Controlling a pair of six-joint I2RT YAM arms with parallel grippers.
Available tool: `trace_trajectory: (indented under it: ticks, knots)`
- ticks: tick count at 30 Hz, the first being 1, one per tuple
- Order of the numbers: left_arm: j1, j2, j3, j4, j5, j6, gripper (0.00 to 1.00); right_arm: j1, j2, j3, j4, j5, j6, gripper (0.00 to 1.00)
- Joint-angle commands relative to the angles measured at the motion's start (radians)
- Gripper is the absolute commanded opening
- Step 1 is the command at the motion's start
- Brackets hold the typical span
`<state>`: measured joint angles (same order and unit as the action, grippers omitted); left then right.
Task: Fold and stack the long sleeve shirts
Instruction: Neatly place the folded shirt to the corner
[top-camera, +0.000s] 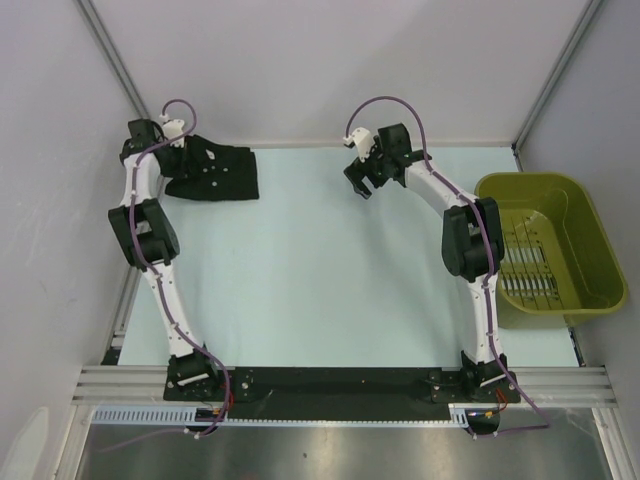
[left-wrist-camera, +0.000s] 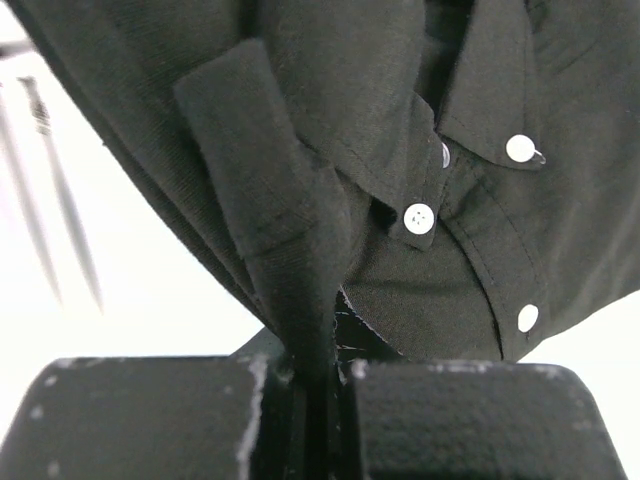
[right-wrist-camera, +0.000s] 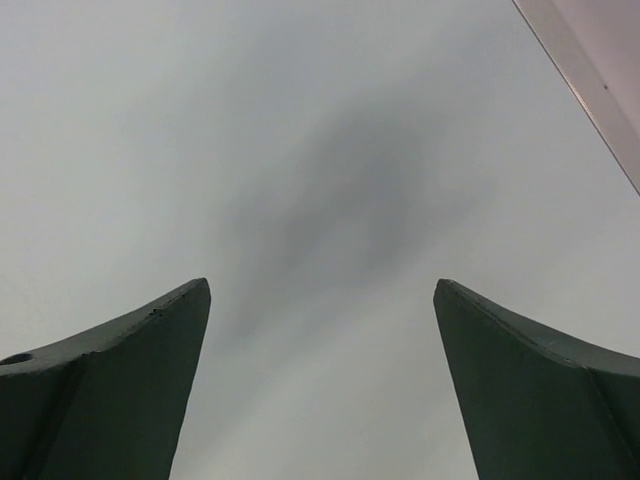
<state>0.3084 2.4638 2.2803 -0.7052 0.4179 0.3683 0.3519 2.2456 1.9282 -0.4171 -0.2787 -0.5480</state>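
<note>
So the big pale worktop (top-camera: 330, 270) takes up most of the overhead view, boxed in by light walls on the far side and both flanks. Next biggest is the olive-green plastic basket (top-camera: 598, 250) with a slotted floor, sitting at the right edge of the worktop, just beside the right arm's elbow. Then there's the black soft fabric long sleeve shirt (top-camera: 225, 172), lying in a rumpled, roughly folded heap at the far left corner of the worktop, well apart from the basket. Only one shirt shows up anywhere that I can see. The left arm reaches straight up the left side to that heap, and the left claw (top-camera: 183, 153) sits right at the shirt's left edge. On the left wrist view the left claw (left-wrist-camera: 320, 385) is pinched narrow on a fold of the shirt (left-wrist-camera: 340, 100), with the cloth running down into the thin slit between the two dark fingers (left-wrist-camera: 150, 420). The right arm bends in toward the far middle, and the right claw (top-camera: 362, 180) hangs above bare worktop, well apart from the shirt. Its wrist view shows the right claw (right-wrist-camera: 320, 310) spread wide, fingers (right-wrist-camera: 130, 380) far apart with just grey surface and a soft shadow between them. Smallest bits: the little white round buttons (left-wrist-camera: 419, 217) along the shirt's collar and front.
</note>
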Motion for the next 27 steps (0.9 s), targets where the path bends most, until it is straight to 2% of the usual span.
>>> trace_trajectory:
  ticks: [1,6,7,8,9,12,13,14,17,22,27]
  knots:
    - [0.012,0.015,0.097,0.039,-0.045,0.101,0.00,0.004,-0.063,-0.009,0.009,-0.017,0.019,1.00]
    - [0.020,0.020,0.097,0.062,-0.063,0.144,0.00,0.004,-0.069,-0.017,0.009,-0.014,0.022,1.00]
    - [0.020,0.021,0.097,0.068,-0.068,0.147,0.03,0.004,-0.072,-0.017,0.008,-0.014,0.025,1.00]
    - [0.020,0.020,0.097,0.076,-0.079,0.149,0.12,0.004,-0.072,-0.017,0.008,-0.014,0.026,1.00]
    - [0.020,0.012,0.097,0.087,-0.106,0.141,0.37,0.004,-0.075,-0.015,0.008,-0.013,0.029,1.00]
    - [0.021,-0.020,0.099,0.142,-0.129,0.115,0.68,0.002,-0.087,0.002,0.000,-0.019,0.045,1.00]
    - [0.021,-0.055,0.099,0.182,-0.154,0.106,0.89,0.002,-0.092,0.011,-0.006,-0.020,0.049,1.00]
    - [0.020,-0.072,0.099,0.202,-0.165,0.095,0.99,-0.001,-0.101,0.015,-0.006,-0.019,0.060,1.00]
    - [0.005,-0.153,0.100,0.253,-0.258,0.093,0.99,-0.011,-0.129,0.031,-0.012,-0.020,0.075,1.00]
    - [-0.115,-0.294,0.048,0.204,-0.364,0.073,0.99,-0.062,-0.175,0.058,-0.011,-0.056,0.210,1.00]
    - [-0.352,-0.407,-0.005,0.052,-0.409,0.037,1.00,-0.177,-0.196,0.133,-0.064,-0.144,0.426,1.00]
